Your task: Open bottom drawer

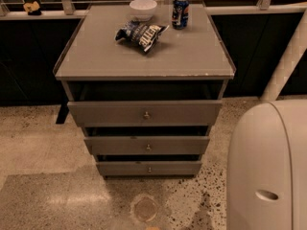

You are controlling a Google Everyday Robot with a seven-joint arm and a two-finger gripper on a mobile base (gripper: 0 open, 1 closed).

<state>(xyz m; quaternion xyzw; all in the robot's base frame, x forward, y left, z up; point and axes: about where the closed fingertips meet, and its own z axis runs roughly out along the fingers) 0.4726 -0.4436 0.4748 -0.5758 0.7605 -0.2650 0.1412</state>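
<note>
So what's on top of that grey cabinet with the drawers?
A white bowl, a blue can and a crumpled snack bag. The bowl's contents cannot be made out. The gripper is out of view.

Above the bottom drawer (pixel 148 168) sit a bowl (pixel 143 7), can (pixel 180 12) and perhaps snack bag (pixel 141 34); gripper out of view.

Open floor (pixel 48 195) before bottom drawer (pixel 148 168), white robot body (pixel 268 166) crowding right, hand out of view.

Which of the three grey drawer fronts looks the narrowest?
The bottom drawer, the lowest one. The middle drawer and the top drawer above it look wider and taller. The end effector is out of view.
</note>
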